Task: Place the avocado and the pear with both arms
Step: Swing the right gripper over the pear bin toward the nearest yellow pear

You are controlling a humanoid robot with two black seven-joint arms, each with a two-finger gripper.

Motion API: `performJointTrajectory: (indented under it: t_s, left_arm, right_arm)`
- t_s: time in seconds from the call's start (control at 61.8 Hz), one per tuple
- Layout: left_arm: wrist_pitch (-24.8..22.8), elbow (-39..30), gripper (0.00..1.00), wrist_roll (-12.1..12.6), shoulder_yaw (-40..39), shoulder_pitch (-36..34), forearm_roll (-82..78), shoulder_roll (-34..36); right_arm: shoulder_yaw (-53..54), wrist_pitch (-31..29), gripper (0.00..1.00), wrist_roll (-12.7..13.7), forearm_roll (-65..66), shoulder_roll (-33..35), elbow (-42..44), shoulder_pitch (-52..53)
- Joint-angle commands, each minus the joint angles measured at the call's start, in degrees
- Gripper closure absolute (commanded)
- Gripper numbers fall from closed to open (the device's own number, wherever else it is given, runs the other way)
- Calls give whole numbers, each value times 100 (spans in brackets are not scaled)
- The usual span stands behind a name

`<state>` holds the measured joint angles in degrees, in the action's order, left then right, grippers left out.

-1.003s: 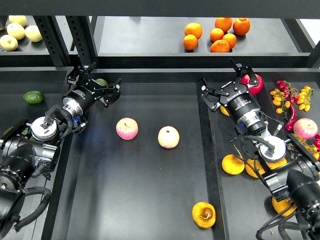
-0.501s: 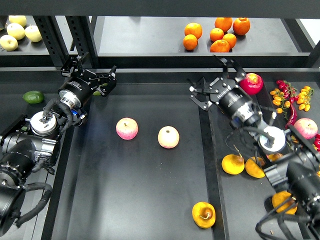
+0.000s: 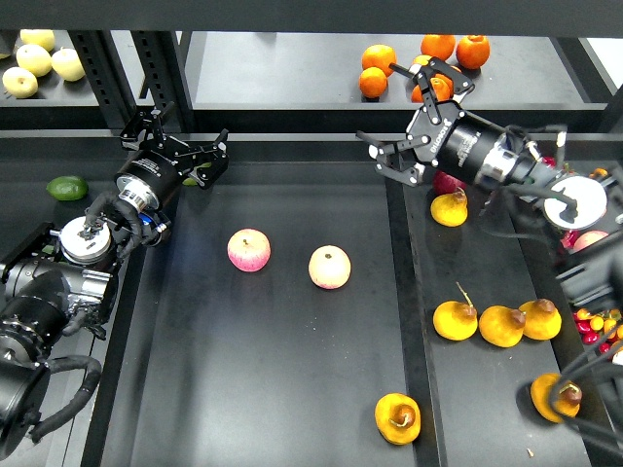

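A dark worktop (image 3: 273, 370) is seen from above, with a shelf (image 3: 292, 68) at the rear. Yellow-green apples (image 3: 39, 60) are seen on the far left of the shelf. A green avocado (image 3: 66, 187) lies at the left edge. The left hand (image 3: 175, 146) is held above the upper left of the worktop with its fingers spread apart and nothing between them; a small green patch just behind it cannot be identified with certainty, and the dark avocado is not clearly located. Two pink-yellow apples (image 3: 249, 250) (image 3: 329, 267) lie near the middle of the worktop, just apart. The pear (image 3: 397, 418), yellow-orange with a dark hollow, rests alone near the front edge. Oranges (image 3: 375, 70) are grouped on the shelf. The right hand (image 3: 421, 107) is raised before the oranges, its fingers apart and empty. On the right, a stemmed yellow pear (image 3: 449, 208) lies below the right arm, and three more yellow fruits (image 3: 456, 320) are lined up further forward.
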<state>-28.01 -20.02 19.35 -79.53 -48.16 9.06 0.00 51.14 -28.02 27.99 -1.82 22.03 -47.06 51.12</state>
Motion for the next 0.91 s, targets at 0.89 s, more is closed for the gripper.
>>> performJointTrajectory:
  t_s: [0.89]
  left_arm:
    - [1,16,1,7,16,-18,-1,0]
  right_arm:
    - [-4261,2,1,1,1167,767,-884,478]
